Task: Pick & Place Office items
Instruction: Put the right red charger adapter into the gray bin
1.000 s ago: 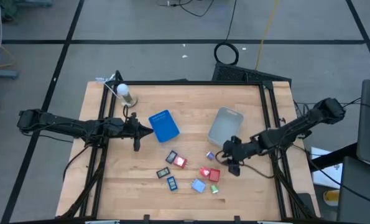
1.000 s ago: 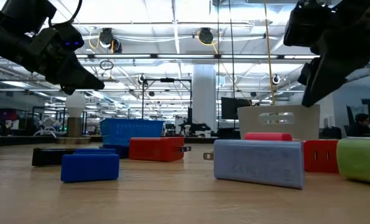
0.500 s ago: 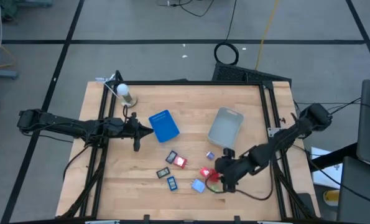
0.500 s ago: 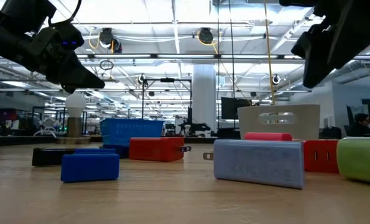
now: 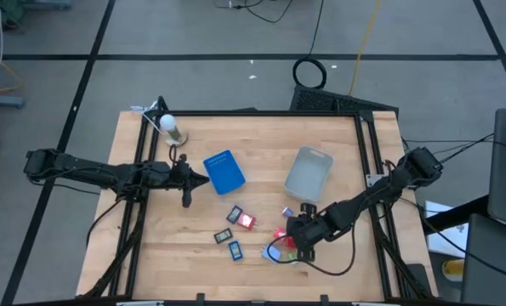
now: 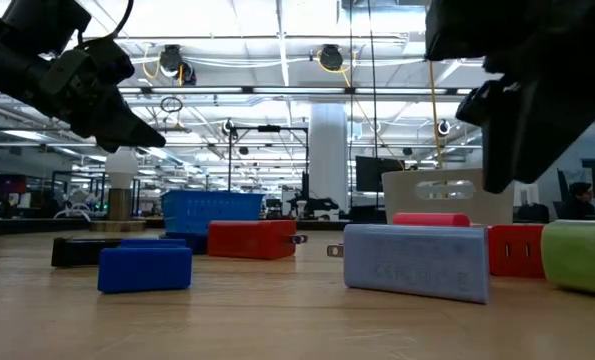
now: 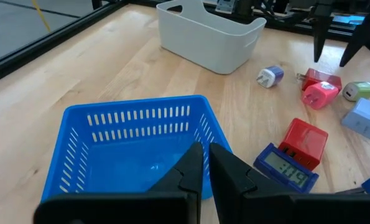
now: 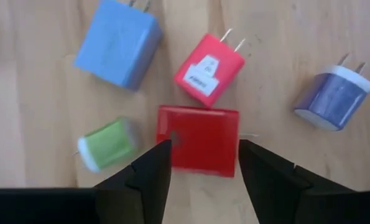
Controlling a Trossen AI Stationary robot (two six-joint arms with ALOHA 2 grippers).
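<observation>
Since the earlier frame, the right arm has swung in from beside the light grey plastic tub (image 5: 309,171) to hang over the cluster of small items. The right gripper (image 8: 200,163) now hovers with fingers parted, straddling a flat red square block (image 8: 199,140) and holding nothing. Around it lie a light blue plug (image 8: 115,43), a pink-red plug (image 8: 208,68), a green piece (image 8: 108,144) and a dark blue plug (image 8: 332,99). The left gripper (image 7: 205,167) waits with fingers pressed together over the empty blue slotted basket (image 7: 110,140). By my reckoning, no item has been placed; all remain on the wooden table (image 5: 150,255).
</observation>
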